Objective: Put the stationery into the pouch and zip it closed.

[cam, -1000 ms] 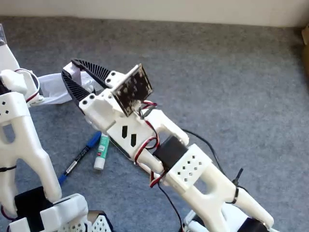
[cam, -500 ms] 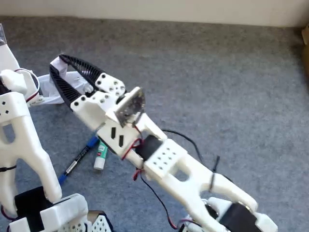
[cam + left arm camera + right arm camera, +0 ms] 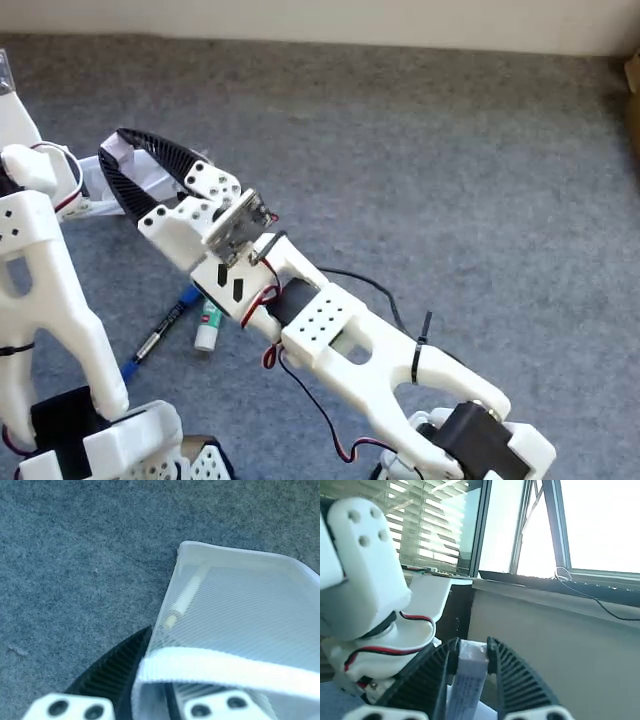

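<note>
Right gripper [image 3: 113,150] pinching a white block [image 3: 469,672], swung left and lower than a second ago, tips at the mesh pouch [image 3: 235,610], left gripper [image 3: 155,675] clamped on the pouch rim, blue pen [image 3: 162,327] and glue stick [image 3: 208,322] lying on the carpet [image 3: 450,150].

A grey carpet [image 3: 480,150] covered the floor. A pale wall base [image 3: 350,20] ran along the upper edge of the high view. Windows [image 3: 600,525] admitted bright daylight. Slatted blinds [image 3: 420,525] hung beside them, and a pale wall [image 3: 560,645] stood below the sill [image 3: 545,585].
</note>
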Robot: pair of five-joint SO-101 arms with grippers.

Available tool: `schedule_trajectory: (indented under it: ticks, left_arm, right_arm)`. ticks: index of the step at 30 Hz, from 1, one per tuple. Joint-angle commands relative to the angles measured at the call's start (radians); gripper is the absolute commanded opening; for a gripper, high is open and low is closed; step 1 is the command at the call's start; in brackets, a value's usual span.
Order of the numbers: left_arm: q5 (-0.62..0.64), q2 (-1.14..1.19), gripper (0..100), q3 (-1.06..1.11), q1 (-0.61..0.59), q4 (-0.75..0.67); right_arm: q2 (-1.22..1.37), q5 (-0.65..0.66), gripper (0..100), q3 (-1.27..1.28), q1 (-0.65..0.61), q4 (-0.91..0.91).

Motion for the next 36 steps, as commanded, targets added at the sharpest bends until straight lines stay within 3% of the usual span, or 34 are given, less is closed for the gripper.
schedule_trajectory:
  ticks: [1, 16, 19, 22, 36]
  left_arm:
    - [0.014, 0.007, 1, 0.005, 0.015, -0.017]
    - [0.014, 0.007, 1, 0.016, 0.016, -0.020]
    - [0.014, 0.007, 1, 0.016, 0.016, -0.020]
    - [0.014, 0.007, 1, 0.016, 0.016, -0.020]
    - [0.014, 0.007, 1, 0.018, 0.016, -0.020]
  right_arm:
    - [-0.010, 0.112, 0.5, -0.005, -0.022, -0.031]
    - [-0.019, 0.138, 1.5, 0.012, -0.025, 0.177]
    - [-0.021, 0.138, 8.0, 0.012, -0.025, 0.203]
    - [-0.021, 0.138, 13.9, 0.012, -0.025, 0.216]
    - [-0.056, 0.138, 13.9, 0.019, -0.025, 0.214]
